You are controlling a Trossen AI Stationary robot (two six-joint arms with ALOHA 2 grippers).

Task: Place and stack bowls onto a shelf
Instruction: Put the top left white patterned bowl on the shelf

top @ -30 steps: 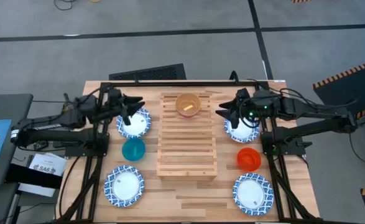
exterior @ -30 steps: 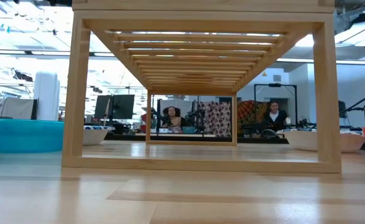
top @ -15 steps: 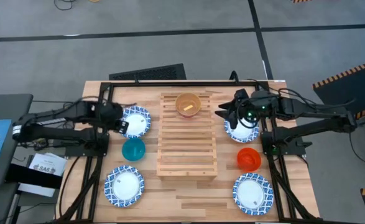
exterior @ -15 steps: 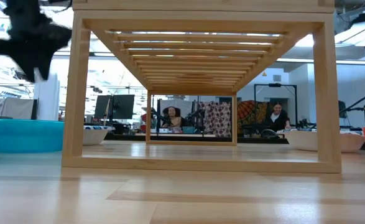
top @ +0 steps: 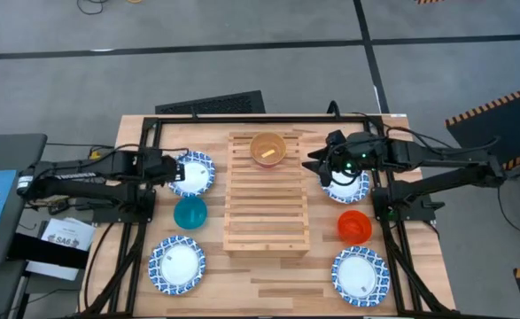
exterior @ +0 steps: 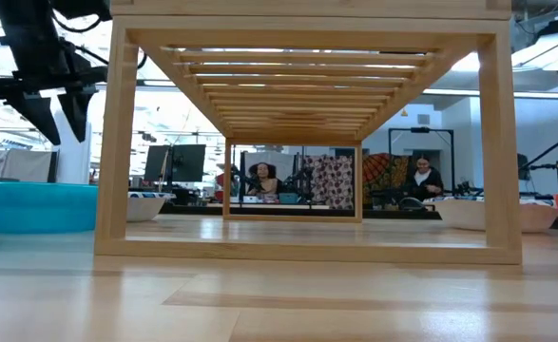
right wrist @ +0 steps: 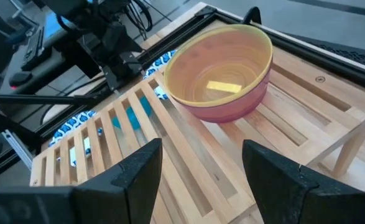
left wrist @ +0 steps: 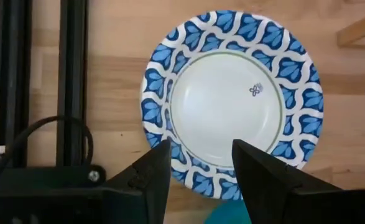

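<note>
The left gripper [left wrist: 198, 165] is hovering partly open over the blue-rimmed bowl [left wrist: 232, 99] left of the shelf [top: 267, 193], seemingly lining up a rim grasp, while the right gripper [top: 316, 162], also partly open and empty, is waiting right of the shelf.

Your two arms were dark, almost black, built of slim jointed links with black cables looped along them. The left gripper [left wrist: 198, 165] ended in two blunt, matte black fingers on a black block with a small silver screw. The right gripper [right wrist: 198, 163] had the same broad, dark fingers.
</note>
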